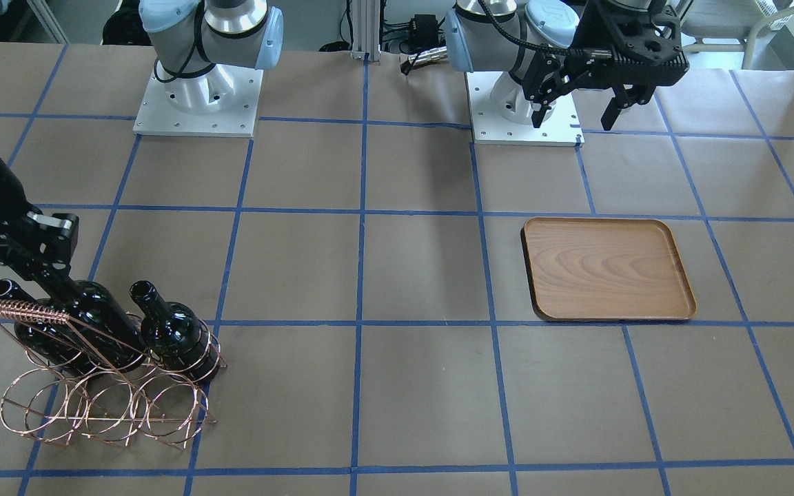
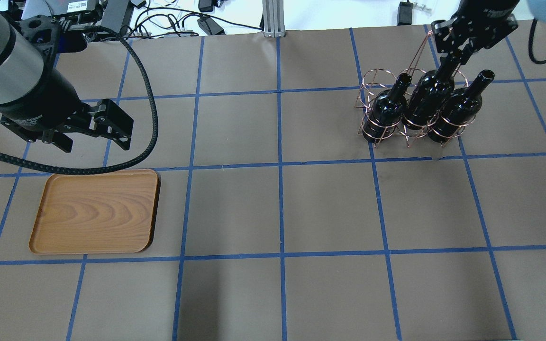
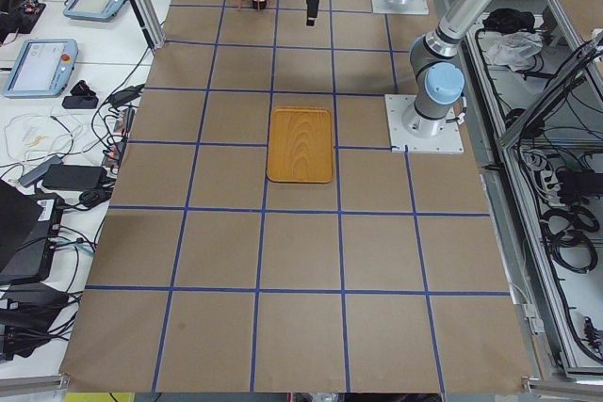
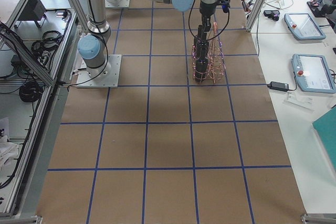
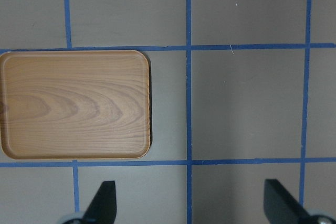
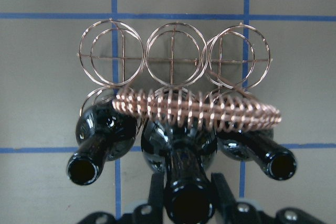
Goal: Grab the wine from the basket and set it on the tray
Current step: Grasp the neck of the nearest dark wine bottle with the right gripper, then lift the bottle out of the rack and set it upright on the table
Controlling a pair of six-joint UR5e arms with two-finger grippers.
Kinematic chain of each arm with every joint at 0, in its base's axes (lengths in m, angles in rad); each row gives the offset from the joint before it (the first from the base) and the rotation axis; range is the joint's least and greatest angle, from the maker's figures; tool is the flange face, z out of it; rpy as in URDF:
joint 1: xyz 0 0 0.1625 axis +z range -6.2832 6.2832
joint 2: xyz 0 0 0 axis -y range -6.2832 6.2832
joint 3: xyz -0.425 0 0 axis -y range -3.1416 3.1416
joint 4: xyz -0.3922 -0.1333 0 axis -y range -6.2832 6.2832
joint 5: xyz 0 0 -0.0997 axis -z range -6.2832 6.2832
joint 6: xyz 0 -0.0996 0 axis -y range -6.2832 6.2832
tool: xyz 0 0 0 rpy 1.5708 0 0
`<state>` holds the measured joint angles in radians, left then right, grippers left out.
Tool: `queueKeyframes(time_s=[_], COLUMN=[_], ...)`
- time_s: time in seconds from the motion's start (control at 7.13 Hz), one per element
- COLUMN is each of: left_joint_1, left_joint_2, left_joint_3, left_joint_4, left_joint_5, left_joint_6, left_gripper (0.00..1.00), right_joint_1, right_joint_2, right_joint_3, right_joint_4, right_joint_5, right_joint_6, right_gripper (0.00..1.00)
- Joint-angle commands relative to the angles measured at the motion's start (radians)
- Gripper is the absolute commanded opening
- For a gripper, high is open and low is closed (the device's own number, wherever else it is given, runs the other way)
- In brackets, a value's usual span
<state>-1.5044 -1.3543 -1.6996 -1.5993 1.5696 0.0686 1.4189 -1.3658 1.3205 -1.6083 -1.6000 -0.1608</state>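
While brown paper taped into blue squares covers the table [image 2: 277, 213], cluttered benches [image 4: 304, 40] flank it. Three bottles [image 2: 389, 109] in one basket [image 1: 25, 314]; right gripper [image 2: 448, 64] clamped on the middle wine [image 2: 427, 99] at its neck. One tray [image 2: 93, 213], well apart from basket; left gripper [image 2: 90, 137] likewise, fingers spread wide.

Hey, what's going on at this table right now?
The right gripper is shut on the neck of the middle wine bottle, one of three sitting in the copper wire basket. The left gripper hovers open above the table near the wooden tray, which holds no bottle yet.
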Motion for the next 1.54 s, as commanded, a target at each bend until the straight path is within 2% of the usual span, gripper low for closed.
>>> queueKeyframes(time_s=[0.0, 0.14, 0.28, 0.56, 0.7, 0.98, 1.26, 1.4], left_joint_1=[0.001, 0.001, 0.001, 0.006, 0.007, 0.051, 0.059, 0.061], left_joint_2=[0.000, 0.000, -0.002, -0.002, -0.002, -0.003, -0.003, -0.002], left_joint_3=[0.000, 0.000, 0.000, 0.002, 0.002, 0.003, 0.002, 0.003], left_joint_4=[-0.001, -0.001, -0.001, -0.001, 0.001, -0.001, -0.004, -0.004], left_joint_5=[0.004, 0.003, 0.001, 0.006, 0.009, 0.006, 0.007, 0.010], left_joint_6=[0.000, 0.000, 0.002, 0.013, 0.014, 0.014, 0.014, 0.014], left_gripper=[1.00, 1.00, 1.00, 1.00, 1.00, 1.00, 1.00, 1.00], right_joint_1=[0.006, 0.008, 0.023, 0.174, 0.281, 0.501, 0.589, 0.650], right_joint_2=[-0.053, -0.085, -0.098, -0.169, -0.161, -0.057, 0.022, 0.054], right_joint_3=[-0.177, -0.166, -0.106, 0.053, 0.078, 0.071, 0.051, 0.051], right_joint_4=[0.222, 0.316, 0.359, 0.344, 0.255, 0.101, -0.011, -0.031], right_joint_5=[0.002, -0.011, -0.003, 0.006, 0.006, 0.008, 0.072, 0.058], right_joint_6=[0.018, 0.041, 0.167, 0.324, 0.524, 0.865, 1.091, 1.147], right_gripper=[0.11, 0.10, 0.08, 0.07, 0.07, 0.08, 0.08, 0.08])
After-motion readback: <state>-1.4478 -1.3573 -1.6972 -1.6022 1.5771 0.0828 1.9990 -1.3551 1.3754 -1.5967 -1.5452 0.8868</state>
